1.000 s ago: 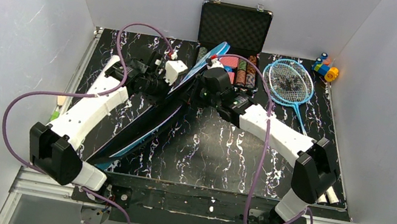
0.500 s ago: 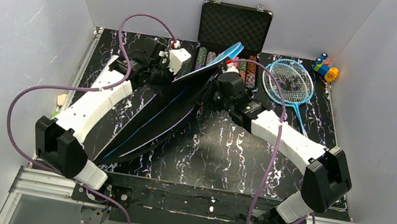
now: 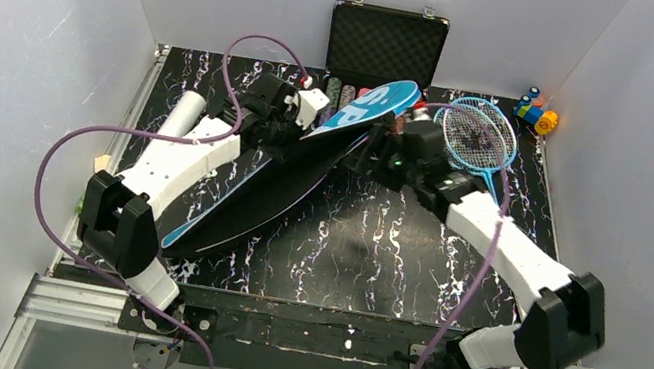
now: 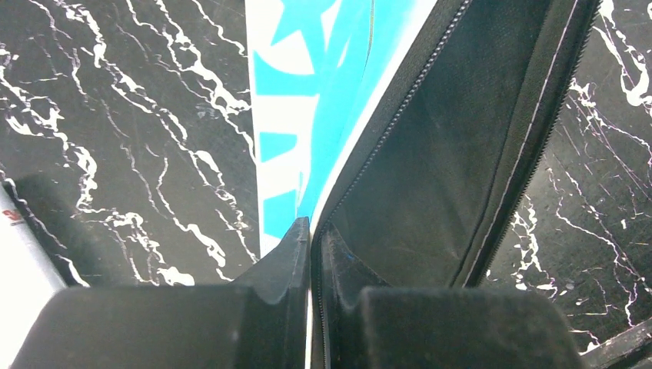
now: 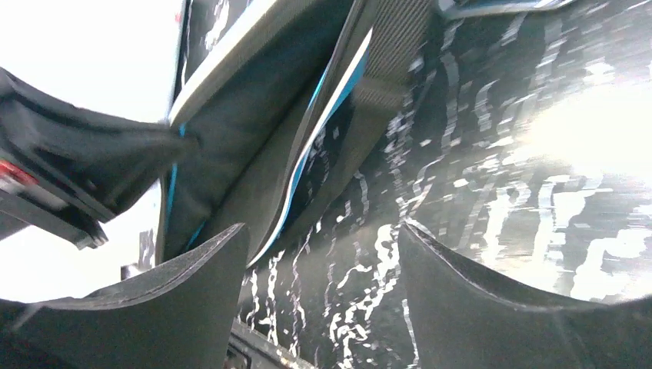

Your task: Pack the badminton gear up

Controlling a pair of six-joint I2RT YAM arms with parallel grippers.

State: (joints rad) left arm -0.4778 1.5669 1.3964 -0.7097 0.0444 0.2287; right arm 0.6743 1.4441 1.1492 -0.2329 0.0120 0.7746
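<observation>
The long blue bag (image 3: 276,176) lies diagonally across the table, its wide lettered end (image 3: 386,102) raised near the back. My left gripper (image 3: 310,129) is shut on the bag's zip edge (image 4: 311,231), with the blue lettered panel (image 4: 307,77) on one side and the dark inside (image 4: 430,154) on the other. My right gripper (image 3: 377,156) stands open just right of the bag, nothing between its fingers (image 5: 192,284), and the bag (image 5: 254,131) lies beyond them. Light-blue rackets (image 3: 479,135) lie at the back right. A white tube (image 3: 181,113) lies at the left.
An open black case of poker chips (image 3: 386,43) stands at the back wall, just behind the bag's raised end. Small colourful toy blocks (image 3: 536,110) sit in the back right corner. White walls enclose the dark marbled table (image 3: 372,253).
My right gripper has opened, let go of the bag and drawn off to the right. The bag's wide end swung right and turned flatter, showing its lettering. The left arm shifted right, uncovering the tube.
</observation>
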